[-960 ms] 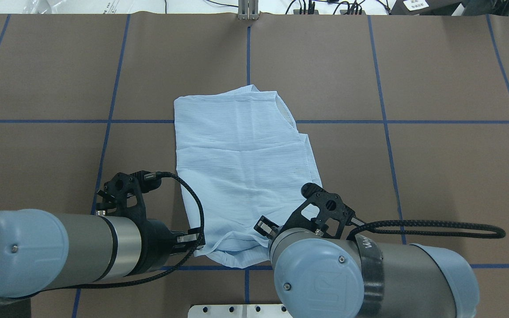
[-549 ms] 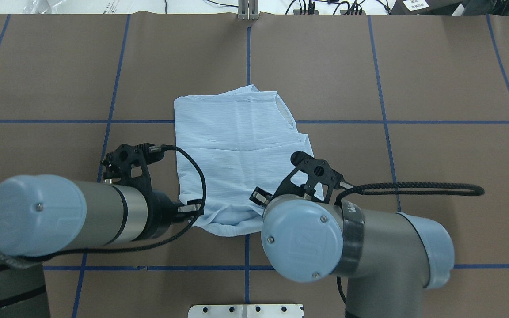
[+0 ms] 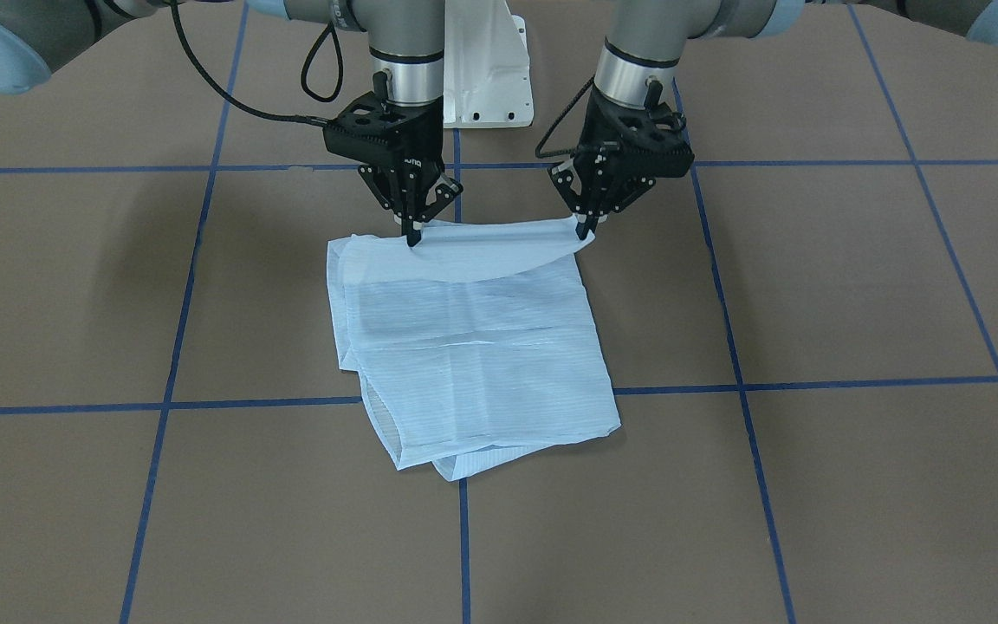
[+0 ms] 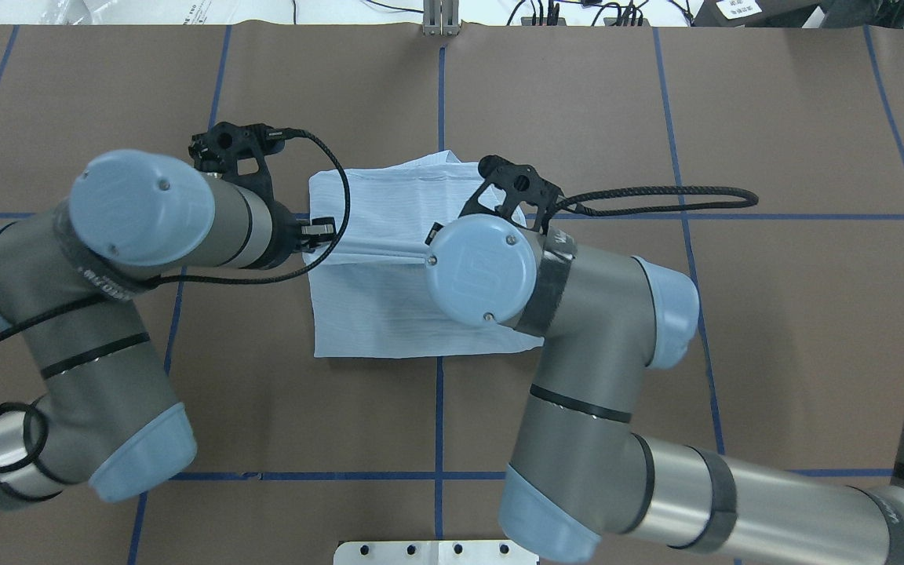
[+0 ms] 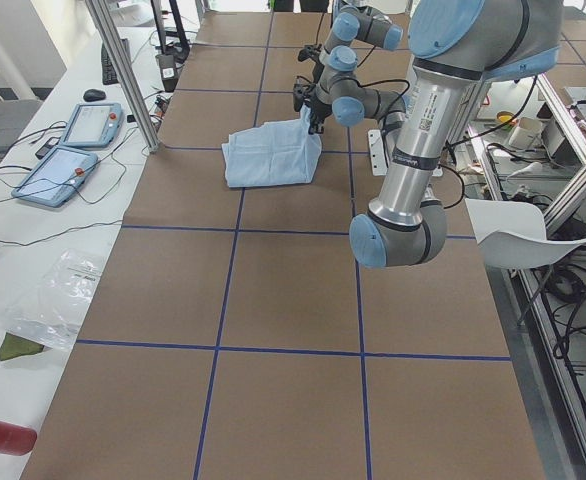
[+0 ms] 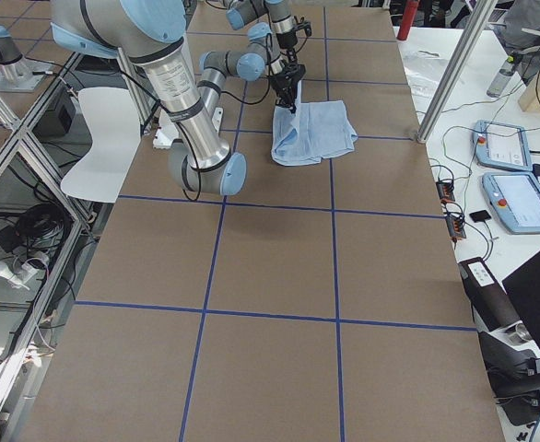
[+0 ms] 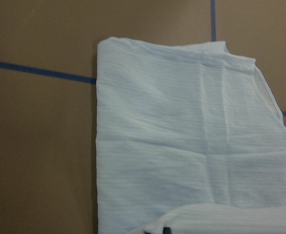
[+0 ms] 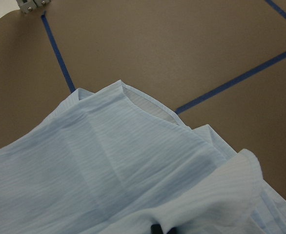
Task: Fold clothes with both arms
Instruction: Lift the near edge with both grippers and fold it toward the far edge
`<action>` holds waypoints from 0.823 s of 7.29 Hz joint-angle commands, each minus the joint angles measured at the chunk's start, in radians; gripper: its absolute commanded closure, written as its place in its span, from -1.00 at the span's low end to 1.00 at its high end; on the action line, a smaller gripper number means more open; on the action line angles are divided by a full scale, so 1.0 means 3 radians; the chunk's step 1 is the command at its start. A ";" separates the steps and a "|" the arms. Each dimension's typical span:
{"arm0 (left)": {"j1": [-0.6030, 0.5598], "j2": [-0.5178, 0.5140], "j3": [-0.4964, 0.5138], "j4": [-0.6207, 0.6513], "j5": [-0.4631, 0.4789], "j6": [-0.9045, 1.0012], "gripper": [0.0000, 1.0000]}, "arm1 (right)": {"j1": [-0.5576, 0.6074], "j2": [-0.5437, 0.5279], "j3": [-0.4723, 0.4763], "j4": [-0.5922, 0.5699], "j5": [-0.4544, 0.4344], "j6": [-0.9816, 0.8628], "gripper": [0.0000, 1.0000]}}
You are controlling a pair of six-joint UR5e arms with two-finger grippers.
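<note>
The pale-blue shirt (image 3: 473, 347) lies folded at the table's centre, also seen from overhead (image 4: 389, 314). Its edge nearest the robot is lifted off the table and stretched between both grippers above the lower layers. My left gripper (image 3: 584, 232) is shut on one corner of that edge and shows at the shirt's left side from overhead (image 4: 318, 230). Well in from the other corner my right gripper (image 3: 413, 240) is shut; its own wrist joint hides it from overhead. Both wrist views look down on the shirt (image 7: 182, 146) (image 8: 109, 185) with the lifted fold at their bottom edge.
The brown table (image 3: 811, 485) carries a grid of blue tape lines. A white pedestal base (image 3: 486, 69) stands behind the grippers. A side bench holds two tablets (image 5: 73, 145) and cables beyond the table's far edge.
Both arms have moved away from the robot's base, carrying the shirt's near edge up and over the rest of the shirt. The visible shirt is now shorter.
</note>
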State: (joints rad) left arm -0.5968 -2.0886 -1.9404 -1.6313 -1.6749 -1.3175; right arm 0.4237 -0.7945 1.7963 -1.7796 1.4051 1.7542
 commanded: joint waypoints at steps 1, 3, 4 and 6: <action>-0.0219 -0.0247 0.0560 -0.0206 0.0020 0.0198 1.00 | 0.0203 0.0351 -0.0763 0.0524 0.0000 -0.0232 1.00; -0.0276 -0.0263 0.0868 -0.0457 0.0045 0.0209 1.00 | 0.0321 0.0531 -0.1236 0.0838 0.0000 -0.0380 1.00; -0.0286 -0.0294 0.0955 -0.0513 0.0131 0.0214 1.00 | 0.0372 0.0612 -0.1384 0.0874 0.0000 -0.0432 1.00; -0.0301 -0.0442 0.1282 -0.0600 0.0137 0.0214 1.00 | 0.0428 0.0720 -0.1721 0.1073 0.0000 -0.0493 1.00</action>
State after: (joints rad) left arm -0.6837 -2.1997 -1.6124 -1.7893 -1.6375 -1.2537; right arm 0.5408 -0.6007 1.3438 -1.4930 1.4051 1.6217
